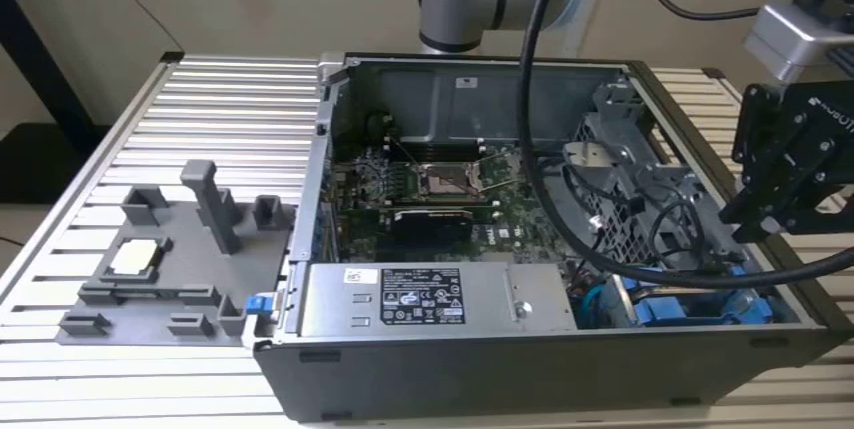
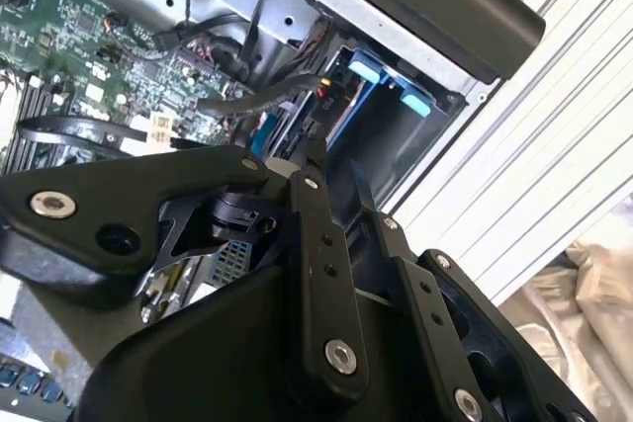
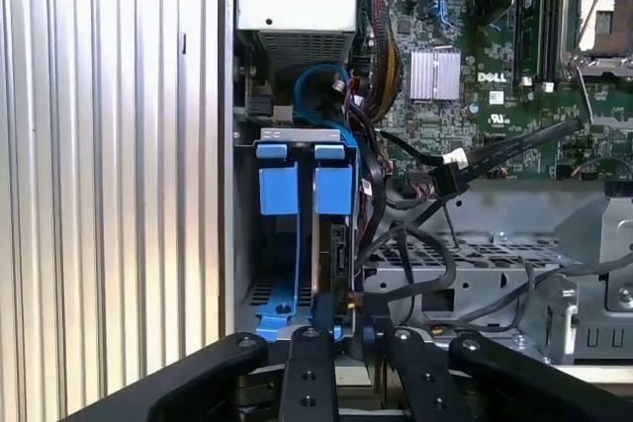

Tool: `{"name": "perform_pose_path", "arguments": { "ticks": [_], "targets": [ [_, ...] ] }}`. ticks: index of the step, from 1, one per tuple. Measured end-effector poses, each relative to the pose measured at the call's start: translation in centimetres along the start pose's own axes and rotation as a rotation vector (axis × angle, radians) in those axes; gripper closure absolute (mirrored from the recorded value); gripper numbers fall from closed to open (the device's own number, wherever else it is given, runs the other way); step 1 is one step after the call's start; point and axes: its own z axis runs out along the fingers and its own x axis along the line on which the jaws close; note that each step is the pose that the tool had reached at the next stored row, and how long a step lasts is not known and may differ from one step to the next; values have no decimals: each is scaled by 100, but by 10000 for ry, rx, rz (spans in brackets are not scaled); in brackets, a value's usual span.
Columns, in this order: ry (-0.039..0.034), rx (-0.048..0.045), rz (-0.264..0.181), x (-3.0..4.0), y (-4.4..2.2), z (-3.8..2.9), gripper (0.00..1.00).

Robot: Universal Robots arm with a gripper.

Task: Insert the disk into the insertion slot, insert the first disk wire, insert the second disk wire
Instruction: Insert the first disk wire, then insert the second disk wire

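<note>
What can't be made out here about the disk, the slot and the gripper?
Disk: edge-on in the first wrist view, label face hidden.
Insertion slot: its near end is covered by the gripper there.
Gripper in the exterior view: cut off by the picture's right edge.

The table [image 1: 200,99] is ribbed bare metal, dull silver; the fixture [image 1: 174,249] at nine o'clock of the case [image 1: 534,374] in the exterior view is matt grey plastic. The case is dark matt metal (its supply [image 1: 534,299] is bare sheet metal with a paper label [image 1: 420,307]). The disk [image 3: 333,192] is framed in smooth bright-blue plastic, and the gripper [image 3: 343,328] is matt black with shiny screw heads.
</note>
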Motion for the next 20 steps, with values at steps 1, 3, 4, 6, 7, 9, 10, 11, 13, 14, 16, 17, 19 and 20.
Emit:
{"name": "perform_pose_path", "arguments": {
  "ticks": [1, 3, 4, 6, 7, 9, 10, 11, 13, 14, 16, 17, 19, 20],
  "targets": [
    [3, 0, 0, -15, 3, 1, 73],
    [10, 0, 0, -51, 10, 1, 73],
    [11, 0, 1, -70, 17, 1, 73],
    [11, 0, 0, -128, 30, 3, 73],
    [12, 0, 0, -167, 36, 4, 73],
    [12, 0, 0, -253, 45, 6, 73],
    [12, 0, 1, -297, 50, 8, 73],
    [12, 0, 1, -338, 55, 9, 73],
    [11, 0, 1, -416, 64, 12, 73],
    [11, 0, 1, -449, 70, 14, 73],
    [10, 21, 1, -463, 129, 16, 73],
    [10, 49, -1, -464, 174, 18, 73],
    [14, 130, -3, -464, 265, 21, 73],
    [12, 191, -6, -464, 310, 26, 73]
  ]
}}
